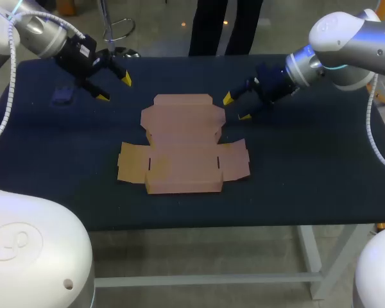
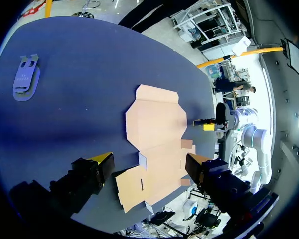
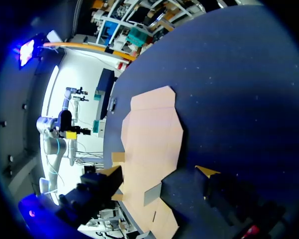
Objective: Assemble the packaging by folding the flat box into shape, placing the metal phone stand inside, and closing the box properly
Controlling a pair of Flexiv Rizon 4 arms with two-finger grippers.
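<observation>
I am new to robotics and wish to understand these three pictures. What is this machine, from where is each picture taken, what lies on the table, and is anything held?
This is a robot with two arms at a table. One picture looks down from above and behind it; the other two come from a camera on each wrist. Each arm ends in two yellow-tipped fingers: the left end effector and the right end effector. Both are open and hold nothing. Between them on the table lies a flat cardboard box, not yet folded. Near the left one lies the phone stand, a small piece.
</observation>
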